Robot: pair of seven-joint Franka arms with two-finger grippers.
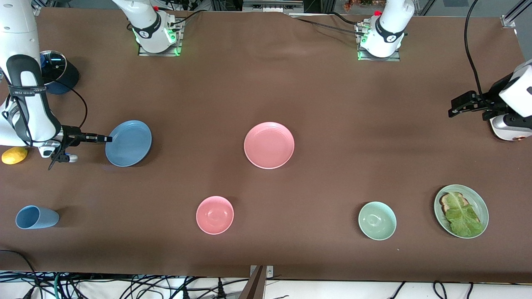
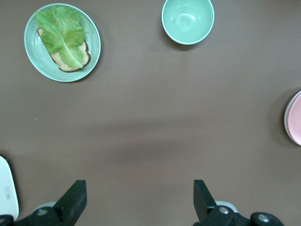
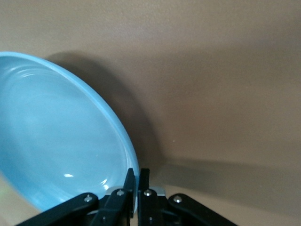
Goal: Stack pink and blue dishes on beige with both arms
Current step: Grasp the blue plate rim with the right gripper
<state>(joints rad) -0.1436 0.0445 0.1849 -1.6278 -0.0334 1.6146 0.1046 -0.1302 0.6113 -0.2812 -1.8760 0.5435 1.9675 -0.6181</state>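
Note:
The blue plate [image 1: 129, 143] is tilted, raised at the rim toward the right arm's end of the table. My right gripper [image 1: 107, 139] is shut on that rim, and the right wrist view shows its fingers [image 3: 138, 176] pinching the edge of the blue plate [image 3: 61, 141]. The pink plate [image 1: 269, 145] lies flat mid-table; its edge [image 2: 295, 117] shows in the left wrist view. No beige plate can be seen as a separate thing. My left gripper [image 1: 454, 107] hangs open over bare table at the left arm's end, with nothing between its fingers [image 2: 139, 188].
Nearer the front camera are a blue cup [image 1: 36, 217] on its side, a pink bowl [image 1: 215, 214], a pale green bowl [image 1: 377, 220] and a green plate [image 1: 482, 207] with bread and lettuce. A lemon [image 1: 14, 155] and a lidded dark pot [image 1: 58, 70] sit by the right arm.

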